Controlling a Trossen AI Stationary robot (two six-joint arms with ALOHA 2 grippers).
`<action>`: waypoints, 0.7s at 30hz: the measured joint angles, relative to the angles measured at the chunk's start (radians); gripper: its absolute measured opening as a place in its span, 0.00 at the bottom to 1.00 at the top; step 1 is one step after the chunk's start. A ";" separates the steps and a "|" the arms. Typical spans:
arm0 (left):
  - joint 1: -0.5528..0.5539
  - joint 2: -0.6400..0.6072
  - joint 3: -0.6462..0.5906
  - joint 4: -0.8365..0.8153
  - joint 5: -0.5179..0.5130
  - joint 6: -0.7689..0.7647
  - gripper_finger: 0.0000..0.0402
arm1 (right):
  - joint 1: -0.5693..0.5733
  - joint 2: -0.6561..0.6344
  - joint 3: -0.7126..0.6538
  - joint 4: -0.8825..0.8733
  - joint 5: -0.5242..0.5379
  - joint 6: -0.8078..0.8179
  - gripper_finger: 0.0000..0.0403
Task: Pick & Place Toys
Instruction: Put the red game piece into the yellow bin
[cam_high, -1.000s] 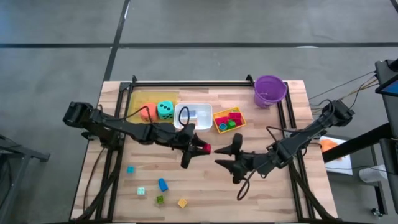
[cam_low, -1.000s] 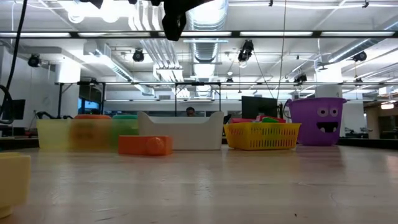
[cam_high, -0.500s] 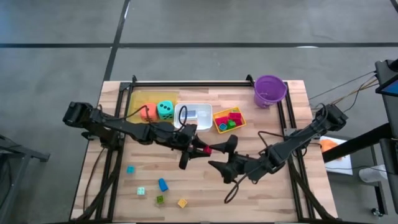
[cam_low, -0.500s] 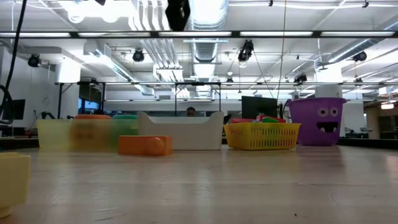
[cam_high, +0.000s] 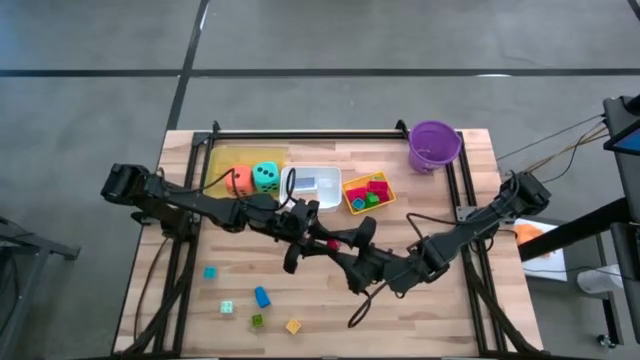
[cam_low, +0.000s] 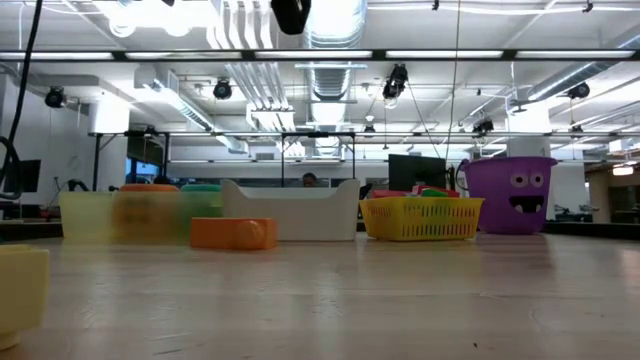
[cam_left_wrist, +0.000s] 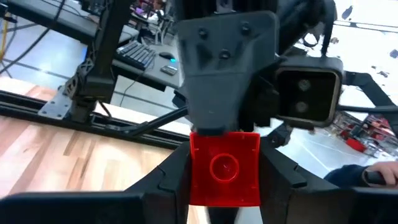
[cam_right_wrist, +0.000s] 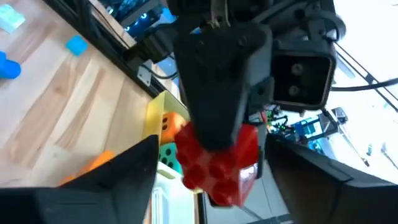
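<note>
Left gripper (cam_high: 318, 240) clamps a red block (cam_left_wrist: 224, 168) mid-air; right gripper (cam_high: 352, 247), jaws spread, faces it nose to nose, the block just ahead between its fingers (a handover, I judge).

Red studded block (cam_left_wrist: 224, 168) aloft mid-counter, clamped. Teal die (cam_high: 265, 176) and orange die (cam_high: 238, 181) side by side. Loose blocks near front edge: light blue (cam_high: 210, 272), blue (cam_high: 262, 297), yellow (cam_high: 293, 326).

We see 2 dice (cam_high: 252, 178) in the back-left tray (cam_high: 222, 158), bucket (cam_high: 434, 145) back right, blocks (cam_high: 258, 297) front left.
</note>
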 joint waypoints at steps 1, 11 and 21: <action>0.000 0.000 0.000 0.000 0.002 0.000 0.30 | 0.000 -0.002 0.000 0.001 0.000 0.000 0.66; 0.000 0.000 0.001 0.048 0.001 -0.039 0.30 | 0.008 -0.006 0.003 0.062 0.038 -0.045 0.37; -0.001 0.000 -0.001 0.040 -0.020 -0.045 0.33 | 0.011 -0.007 0.001 0.060 0.042 -0.036 0.37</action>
